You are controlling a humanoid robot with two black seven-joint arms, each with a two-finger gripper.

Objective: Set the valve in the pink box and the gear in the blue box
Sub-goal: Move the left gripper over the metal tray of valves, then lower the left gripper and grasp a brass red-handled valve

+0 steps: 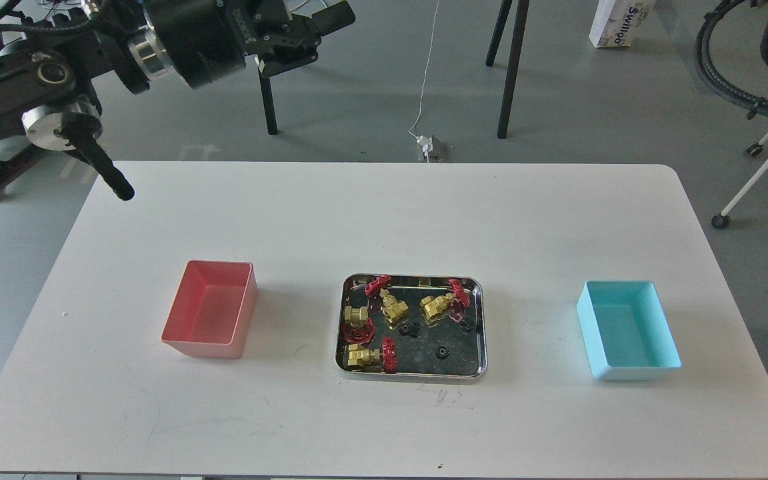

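Several brass valves with red handwheels lie in a shiny steel tray at the table's middle, for example one valve at the back and another at the front left. Four tiny black gears lie among them; one gear is near the tray's front. The pink box stands empty to the left of the tray. The blue box stands empty to the right. My left gripper is high at the back left, beyond the table, fingers apart and empty. My right gripper is out of view.
The white table carries only the tray and the two boxes. Black cables of my right arm hang at the top right corner. Chair and stand legs and a cardboard box are on the floor behind the table.
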